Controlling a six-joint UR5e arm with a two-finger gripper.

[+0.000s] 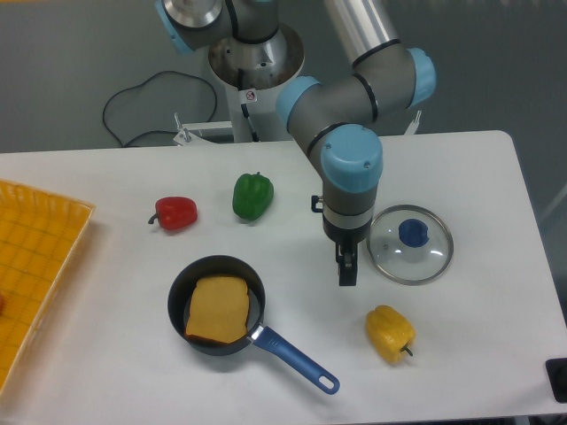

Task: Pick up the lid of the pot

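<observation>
- We see the lid (431, 267) lying on the white surface (97, 354), right of centre in our view: a clear round disc with a thin, shiny rim and a rounded blue knob (413, 233) in the middle.
- Just left of the lid in our view, we find the gripper (347, 266) pointing down at the end of the smooth, rounded arm (350, 164); we cannot tell whether its jaws are apart or together.
- Below the lid, we have a yellow pepper (390, 334), glossy and lumpy, its short stem towards the bottom right.
- Further left, we see a round, dark pan (174, 305) with a straight blue handle (294, 359) slanting to the lower right; a flat, blunt-cornered, orange-brown slab (218, 308) lies inside.
- Above the pan, we see a green pepper (253, 196), plump and shiny, and off to its left a smaller red pepper (174, 213) with a dark stem.
- At the left edge, we see part of an orange-yellow crate (40, 257) with a fine grid on its inside.
</observation>
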